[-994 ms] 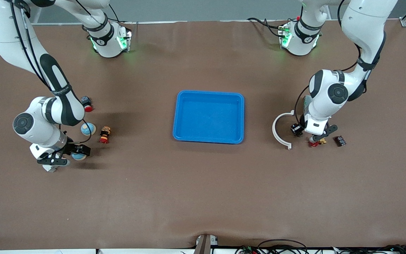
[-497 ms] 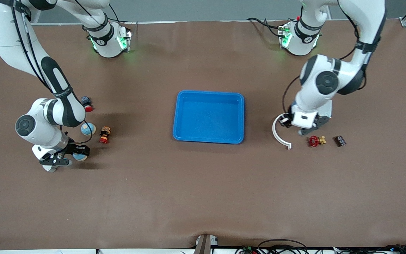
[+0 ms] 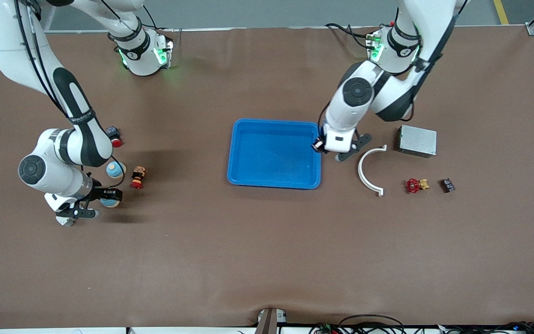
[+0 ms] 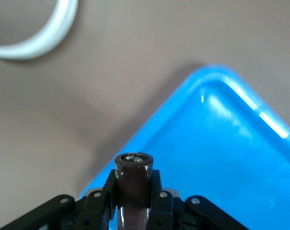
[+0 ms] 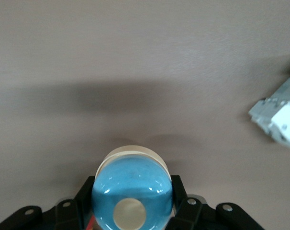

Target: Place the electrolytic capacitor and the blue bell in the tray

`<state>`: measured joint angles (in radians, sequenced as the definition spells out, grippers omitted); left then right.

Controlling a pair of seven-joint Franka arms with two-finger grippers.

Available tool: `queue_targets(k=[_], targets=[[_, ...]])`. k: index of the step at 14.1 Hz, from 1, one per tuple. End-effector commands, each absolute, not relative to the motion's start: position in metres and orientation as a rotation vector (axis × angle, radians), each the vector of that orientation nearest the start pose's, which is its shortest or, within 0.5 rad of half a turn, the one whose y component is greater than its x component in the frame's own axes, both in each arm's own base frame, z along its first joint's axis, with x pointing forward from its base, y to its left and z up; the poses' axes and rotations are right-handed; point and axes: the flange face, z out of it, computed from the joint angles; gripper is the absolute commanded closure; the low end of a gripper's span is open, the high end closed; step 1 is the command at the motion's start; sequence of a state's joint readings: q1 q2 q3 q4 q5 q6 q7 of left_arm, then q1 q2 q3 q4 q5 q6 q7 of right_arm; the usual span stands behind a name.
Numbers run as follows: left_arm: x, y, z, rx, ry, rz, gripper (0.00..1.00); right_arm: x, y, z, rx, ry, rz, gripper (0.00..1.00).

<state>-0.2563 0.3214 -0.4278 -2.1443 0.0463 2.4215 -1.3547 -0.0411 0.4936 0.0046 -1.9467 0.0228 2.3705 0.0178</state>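
A: What does the left end effector point(image 4: 133, 203) have?

B: It is pinched tight on the small dark brown round electrolytic capacitor point(image 4: 133, 191). A second ago it was down by the red valve handle point(image 3: 413, 185). Now it has swung over the rim of the shallow bright blue plastic tray point(image 3: 274, 183), at the edge toward the left arm's end of the bench.

A: And the right end effector point(image 3: 102, 198)?

B: It just squeezed shut on the shiny round blue bell point(image 5: 132, 194) and is starting to lift it, well apart from the tray.

A: So what is left?

B: I think the capacitor can be dropped in soon. The bell still has to travel to the tray.
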Motion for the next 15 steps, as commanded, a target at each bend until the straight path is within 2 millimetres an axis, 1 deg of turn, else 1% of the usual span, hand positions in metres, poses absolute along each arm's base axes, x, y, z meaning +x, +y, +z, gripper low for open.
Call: queue_targets(k=[1,2,3,4,5,7,8,9,10,11,12,13,14,15], targets=[[0.429,-0.392,0.235,-2.962,-1.052,0.216,1.0,0.605,0.013,0.256,-3.119,0.204,0.124,1.0],[0.42,-0.404,0.222,-2.938,-1.066,0.238,1.0,0.602,0.03,0.262,-3.12,0.235,0.125,1.0],[0.417,-0.407,0.21,-2.916,-1.077,0.248,1.0,0.596,0.046,0.265,-3.118,0.278,0.124,1.0],[0.416,-0.407,0.203,-2.905,-1.077,0.258,1.0,0.592,0.063,0.271,-3.117,0.323,0.12,1.0],[0.415,-0.408,0.198,-2.899,-1.074,0.269,1.0,0.585,0.086,0.276,-3.117,0.362,0.12,1.0],[0.416,-0.406,0.194,-2.89,-1.081,0.277,1.0,0.57,0.135,0.288,-3.117,0.468,0.147,1.0],[0.417,-0.407,0.197,-2.894,-1.084,0.264,0.59,0.557,0.167,0.286,-3.121,0.52,0.163,1.0],[0.423,-0.403,0.199,-2.886,-1.114,0.258,0.01,0.544,0.197,0.286,-3.118,0.583,0.162,1.0],[0.428,-0.404,0.21,-2.895,-1.139,0.239,0.0,0.531,0.227,0.286,-3.114,0.647,0.16,1.0],[0.435,-0.405,0.225,-2.907,-1.173,0.209,0.0,0.517,0.257,0.286,-3.106,0.71,0.151,1.0],[0.443,-0.406,0.24,-2.913,-1.2,0.185,0.0,0.506,0.282,0.286,-3.098,0.758,0.142,1.0],[0.457,-0.397,0.26,-2.902,-1.23,0.161,0.0,0.495,0.303,0.287,-3.08,0.793,0.143,1.0],[0.473,-0.382,0.28,-2.886,-1.259,0.142,0.0,0.484,0.323,0.287,-3.047,0.823,0.15,1.0],[0.488,-0.365,0.3,-2.867,-1.282,0.122,0.0,0.477,0.334,0.286,-3.024,0.847,0.156,1.0]])
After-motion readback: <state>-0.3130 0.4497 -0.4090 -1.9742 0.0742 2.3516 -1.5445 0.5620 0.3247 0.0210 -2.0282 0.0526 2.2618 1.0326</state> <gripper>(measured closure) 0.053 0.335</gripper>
